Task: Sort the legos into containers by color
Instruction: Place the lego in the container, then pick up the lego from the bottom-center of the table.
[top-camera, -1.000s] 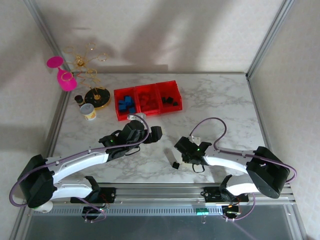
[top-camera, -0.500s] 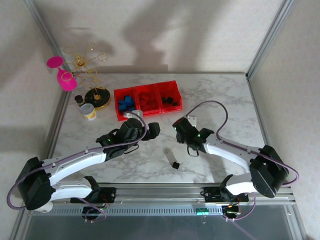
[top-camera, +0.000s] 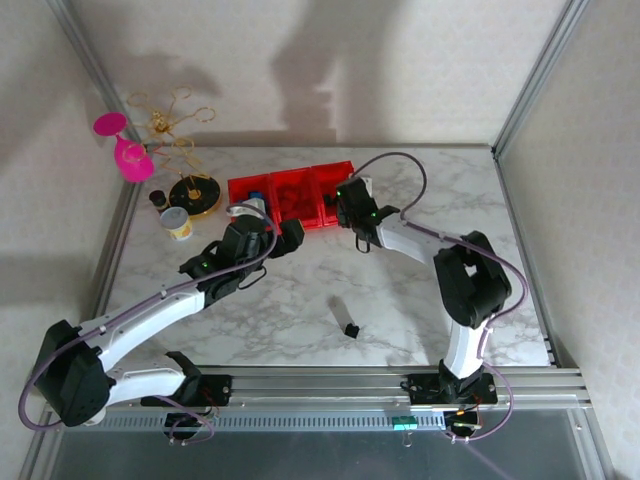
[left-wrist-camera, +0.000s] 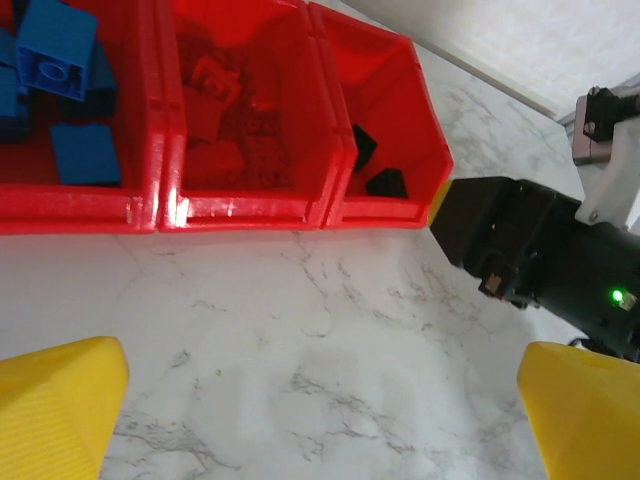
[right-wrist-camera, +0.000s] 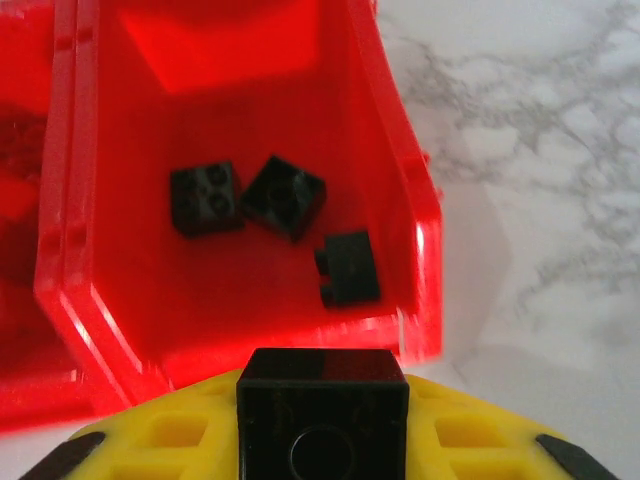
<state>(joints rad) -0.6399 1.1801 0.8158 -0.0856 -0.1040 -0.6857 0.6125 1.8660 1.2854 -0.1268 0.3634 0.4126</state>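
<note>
1. The left gripper (left-wrist-camera: 320, 425) has its yellow fingers (left-wrist-camera: 55, 420) spread as wide as they go, with nothing between them but bare marble table (left-wrist-camera: 330, 330). It hangs high, just short of the containers. Since it carries nothing, I judge it is waiting there out of the other arm's path.
2. Ahead of it, toward its left finger, is the first of the containers (left-wrist-camera: 150, 205). This bin holds the blue legos (left-wrist-camera: 60, 60), piled loosely.
3. Straight ahead of the same gripper is the middle bin (left-wrist-camera: 250, 208) with the red legos (left-wrist-camera: 215, 85). They are hard to pick out against the red plastic, so I cannot count them.
4. Ahead and toward its right finger is the end bin (left-wrist-camera: 400, 100). Seen from the right wrist, this bin lies directly ahead of and below that arm's fingers, and three black legos (right-wrist-camera: 283, 196) lie apart on its floor. Each colour has its own compartment, so black belongs here.
5. The right gripper (top-camera: 350, 200) is pinching a black brick (right-wrist-camera: 322, 400) squarely between its yellow fingers (right-wrist-camera: 170, 440). It holds the brick at the bin's near rim, lined up with the cavity. By my reading it is the drop-off step, needing only a small reach forward before letting go; released too early, the brick could catch the wall and fall outside.
6. Well behind the right gripper, back toward the arm bases, a loose brick (top-camera: 351, 329), also black, lies on the table. It looks like the one piece left to sort.
</note>
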